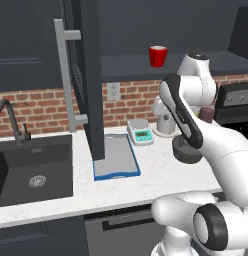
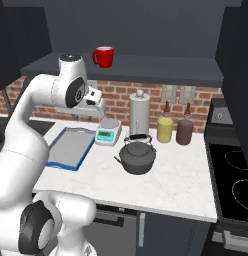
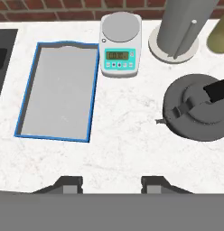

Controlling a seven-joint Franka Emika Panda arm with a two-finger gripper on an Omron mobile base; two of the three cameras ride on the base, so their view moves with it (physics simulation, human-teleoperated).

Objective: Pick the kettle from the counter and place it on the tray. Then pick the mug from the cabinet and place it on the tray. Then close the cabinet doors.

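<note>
The dark grey kettle point(image 2: 137, 156) stands on the white counter point(image 2: 181, 175), right of the blue-rimmed tray point(image 2: 71, 145). In the hand view the tray point(image 3: 59, 92) lies at left and the kettle point(image 3: 199, 110) at right. My gripper point(image 3: 113, 184) hangs open well above the bare counter between them, holding nothing. The red mug point(image 2: 103, 56) sits on the cabinet's shelf point(image 2: 146, 67). A navy cabinet door point(image 1: 91, 75) stands open over the tray point(image 1: 116, 157). My arm partly hides the kettle point(image 1: 188, 150) in the left base view.
A white-and-teal scale point(image 3: 120, 45) and a paper-towel roll point(image 2: 139, 112) stand behind the kettle, with a yellow jar point(image 2: 165, 129) and a maroon jar point(image 2: 184, 130) to the right. The sink point(image 1: 33, 170) lies left and the stove point(image 2: 236, 185) right.
</note>
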